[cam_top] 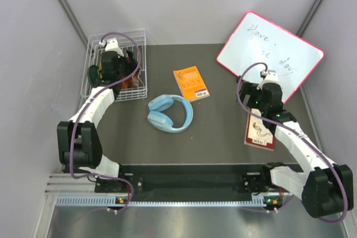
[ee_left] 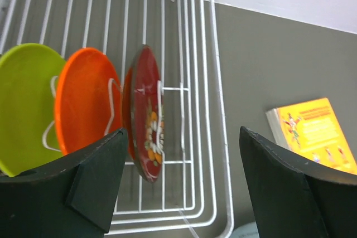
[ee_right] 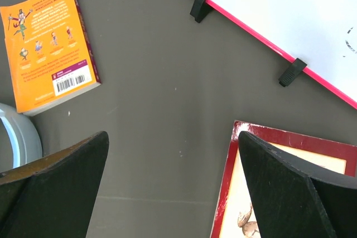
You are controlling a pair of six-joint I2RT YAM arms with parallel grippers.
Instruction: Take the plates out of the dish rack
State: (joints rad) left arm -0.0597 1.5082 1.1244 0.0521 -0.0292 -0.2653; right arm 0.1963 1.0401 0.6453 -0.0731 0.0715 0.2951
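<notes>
Centre the wide-open, empty left gripper (ee_left: 183,137) on the dark red plate (ee_left: 146,115) — on edge in the dish rack (ee_left: 221,104), between the jaws but hugging one, orange plate (ee_left: 83,101) just outside that jaw. Pinch the rim and lift straight up. Leave the right gripper (ee_right: 173,137) spread wide, empty.

This is a robot test cell in a lab, not a home. Plain pale walls (cam_top: 184,4) close in a dark grey table (cam_top: 223,137) on three sides. At its near edge, a metal rail (cam_top: 184,201) carries the left arm (cam_top: 92,107) and the right arm (cam_top: 298,140). The props do not belong together: a dish rack (cam_top: 87,73) at the far left corner, headphones (cam_top: 170,114), an orange book (cam_top: 191,83), and a whiteboard (cam_top: 273,54) at the far right corner.
</notes>
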